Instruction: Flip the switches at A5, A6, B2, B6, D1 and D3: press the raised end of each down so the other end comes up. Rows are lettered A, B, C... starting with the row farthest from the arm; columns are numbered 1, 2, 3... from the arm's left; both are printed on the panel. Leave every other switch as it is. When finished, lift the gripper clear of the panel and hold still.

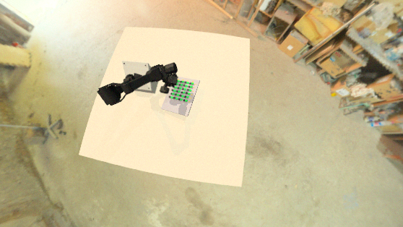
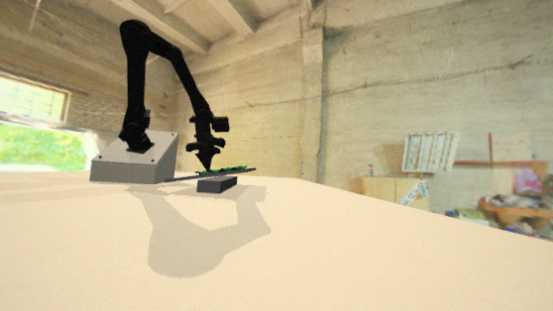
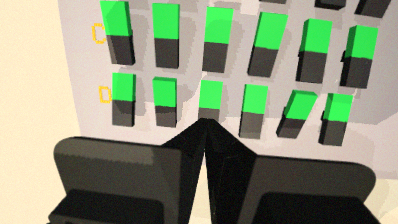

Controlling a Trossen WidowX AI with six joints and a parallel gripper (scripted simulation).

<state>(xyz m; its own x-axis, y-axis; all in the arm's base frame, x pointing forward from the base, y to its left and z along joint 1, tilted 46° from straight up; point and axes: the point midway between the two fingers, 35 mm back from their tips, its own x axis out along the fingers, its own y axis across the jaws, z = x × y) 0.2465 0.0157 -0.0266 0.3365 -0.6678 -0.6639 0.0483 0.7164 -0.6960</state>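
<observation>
The switch panel (image 1: 167,105) (image 2: 183,178) (image 3: 75,55) is tilted and carries rows of green-and-dark switches. My gripper (image 2: 208,170) (image 3: 206,125) is shut and empty, its tips low at the near, dark end of D3 (image 3: 210,95), covering part of that end. Contact with D3 cannot be told. D1 (image 3: 123,90) stands at the left of row D, with D2 (image 3: 165,92) between it and D3. Row A is outside the wrist view; only a few dark near ends of row B show at its top. The settings at A5, A6, B2 and B6 cannot be read.
D4 (image 3: 255,100) is close right of the fingertips, then D5 (image 3: 301,104) and D6 (image 3: 338,106). Row C, including C3 (image 3: 218,25), lies beyond. A dark block (image 2: 216,184) is under the panel. The arm's sloped grey base (image 1: 130,66) (image 2: 124,170) stands behind the near side.
</observation>
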